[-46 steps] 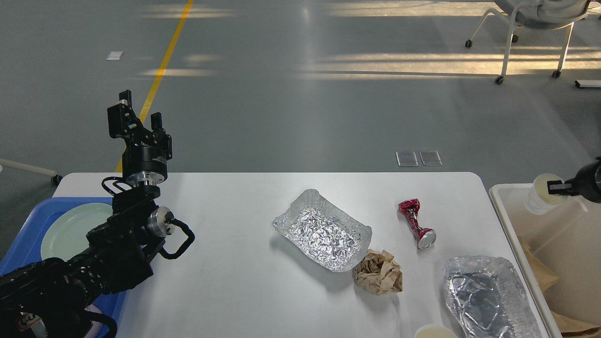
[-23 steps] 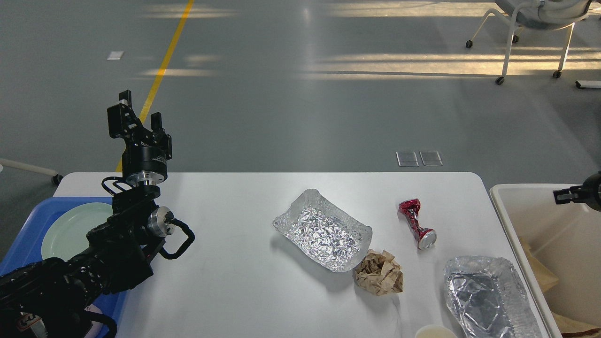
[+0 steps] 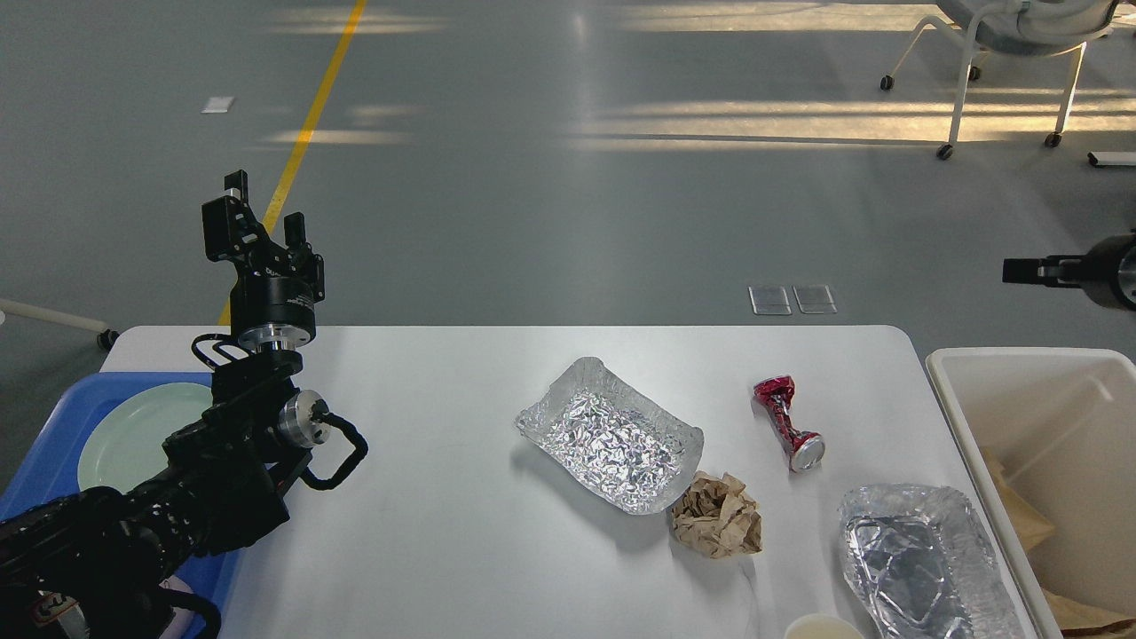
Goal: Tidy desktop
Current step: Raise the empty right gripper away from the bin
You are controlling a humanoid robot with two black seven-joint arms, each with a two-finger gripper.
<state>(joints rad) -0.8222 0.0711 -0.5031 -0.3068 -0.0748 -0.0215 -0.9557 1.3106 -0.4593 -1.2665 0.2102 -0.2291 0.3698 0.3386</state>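
The desktop [image 3: 461, 532] is a large white tabletop. On it lie a crinkled foil tray [image 3: 612, 435], a crushed red can [image 3: 788, 422], a ball of brown paper [image 3: 717, 515] and a second foil tray [image 3: 923, 559]. A pale cup rim [image 3: 821, 628] peeks in at the bottom edge. My left gripper [image 3: 257, 213] is raised over the table's far left corner, open and holding nothing. At the right edge my right gripper [image 3: 1021, 270] hovers above the bin, its dark, open fingers pointing left.
An off-white plastic bin [image 3: 1021, 390] stands against the table's right side with brown paper [image 3: 1021, 515] inside. A blue tray [image 3: 44, 461] with a pale green plate [image 3: 133, 435] sits at the left, partly under my left arm. A wheeled chair [image 3: 1003, 53] stands far back right.
One second ago the right gripper held a white cup over the bin. The cup is gone from it, and the gripper has risen and shifted slightly left. The left arm has not moved.
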